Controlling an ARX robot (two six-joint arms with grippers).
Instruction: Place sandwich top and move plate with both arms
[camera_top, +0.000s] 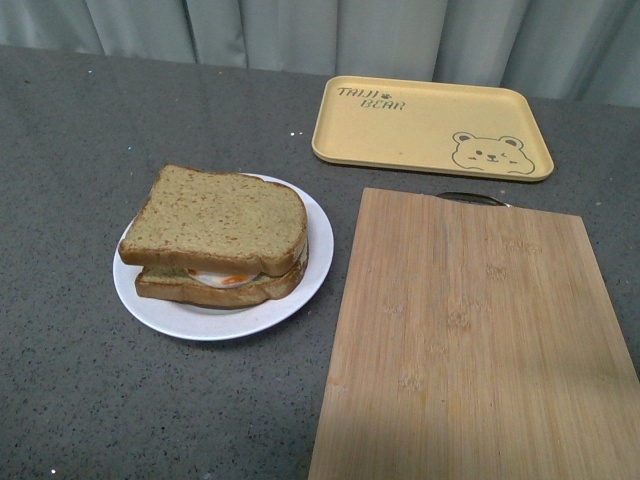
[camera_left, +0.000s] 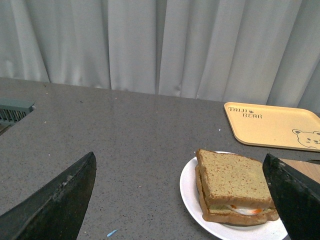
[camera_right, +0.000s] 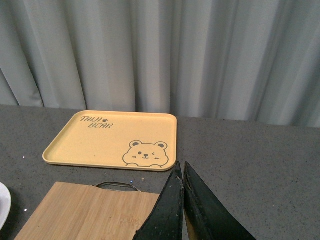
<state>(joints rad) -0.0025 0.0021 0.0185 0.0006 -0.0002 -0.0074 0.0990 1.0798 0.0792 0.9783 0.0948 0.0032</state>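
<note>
Grey tabletop, wooden cutting board on the robot's right, yellow tray behind it. White plate sits left of the board. The top bread slice lies on the egg slice, a bit skewed.

Risk: uneven lift by the two arms tilts the plate and the top slice slides off (low rim, poor grip too).

Left end effector is spread wide and empty, with the plate just ahead near one finger. Right end effector is pinched together and empty, held high and back from the board's far edge, well apart from the plate.
</note>
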